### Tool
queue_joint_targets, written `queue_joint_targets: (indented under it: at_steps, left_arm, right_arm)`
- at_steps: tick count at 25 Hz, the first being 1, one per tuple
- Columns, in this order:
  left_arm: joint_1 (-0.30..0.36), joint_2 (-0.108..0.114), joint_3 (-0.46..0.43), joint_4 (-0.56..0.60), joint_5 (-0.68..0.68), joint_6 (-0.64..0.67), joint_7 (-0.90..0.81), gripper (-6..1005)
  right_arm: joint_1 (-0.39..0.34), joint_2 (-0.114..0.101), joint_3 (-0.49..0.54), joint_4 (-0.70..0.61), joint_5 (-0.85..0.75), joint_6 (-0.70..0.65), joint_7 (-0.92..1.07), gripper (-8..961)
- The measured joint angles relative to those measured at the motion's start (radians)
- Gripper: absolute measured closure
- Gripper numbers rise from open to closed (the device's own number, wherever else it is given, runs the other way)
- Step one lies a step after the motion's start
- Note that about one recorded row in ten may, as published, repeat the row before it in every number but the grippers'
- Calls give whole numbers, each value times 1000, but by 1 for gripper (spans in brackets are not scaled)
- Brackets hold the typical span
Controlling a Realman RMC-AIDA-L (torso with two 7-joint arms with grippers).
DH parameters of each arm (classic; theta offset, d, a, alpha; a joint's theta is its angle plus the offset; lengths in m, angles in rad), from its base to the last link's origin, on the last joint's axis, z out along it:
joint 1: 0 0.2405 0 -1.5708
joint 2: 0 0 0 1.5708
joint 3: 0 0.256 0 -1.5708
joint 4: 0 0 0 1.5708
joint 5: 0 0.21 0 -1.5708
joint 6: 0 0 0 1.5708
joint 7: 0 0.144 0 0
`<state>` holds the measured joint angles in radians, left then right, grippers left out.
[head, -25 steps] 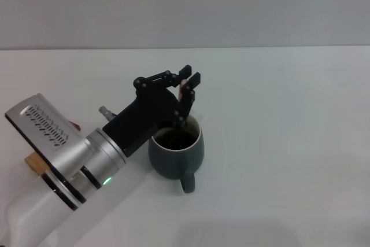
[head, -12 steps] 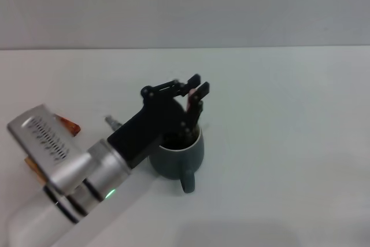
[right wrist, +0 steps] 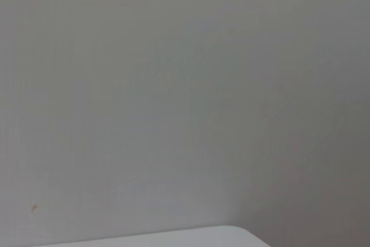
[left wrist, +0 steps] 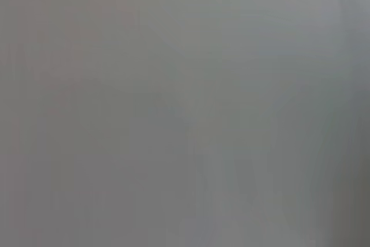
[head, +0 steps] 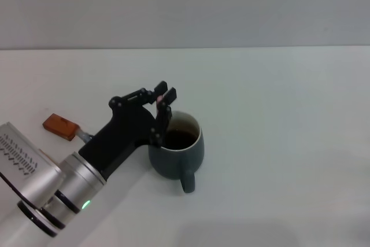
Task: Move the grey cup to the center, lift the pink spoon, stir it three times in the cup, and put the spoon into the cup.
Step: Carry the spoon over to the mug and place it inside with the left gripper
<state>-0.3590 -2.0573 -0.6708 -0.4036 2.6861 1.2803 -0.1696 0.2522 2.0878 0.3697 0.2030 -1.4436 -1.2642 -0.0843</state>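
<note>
Glazed rounded grey cup [head: 176, 154], left gripper [head: 163, 98] above rim

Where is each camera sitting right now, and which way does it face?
Head view: on the robot's head, facing forward and down at the table; the left gripper holds the pink spoon over the grey cup.
Left wrist view: only featureless grey.
Right wrist view: blank wall, pale edge.
Shared: no object appears in two views.

Silver left arm [head: 52, 192] with green light, black gripper [head: 162, 98].
</note>
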Motion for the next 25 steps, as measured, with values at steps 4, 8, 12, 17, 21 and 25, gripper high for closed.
queue_joint_targets:
  at_steps: [4,8,12,17,21,25]
  left_arm:
    - [-27,0,-15,5,2,-6,1,857]
    - [-68,-2,-22,28,3,-13,-5,857]
    - [-98,-7,-14,29,3,-23,-11,857]
    - [-114,-10,22,10,3,-32,-11,857]
    - [-96,-10,49,-12,3,-23,-10,857]
    - [-56,-6,50,-28,3,-9,-2,857]
  right_arm:
    - [1,0,0,1,0,0,0,955]
    - [1,0,0,1,0,0,0,955]
    - [0,0,0,-1,0,0,0,954]
    - [-1,0,0,-3,0,1,0,954]
    - [1,0,-1,-4,0,3,0,954]
    - [7,0,-2,-4,0,11,0,954]
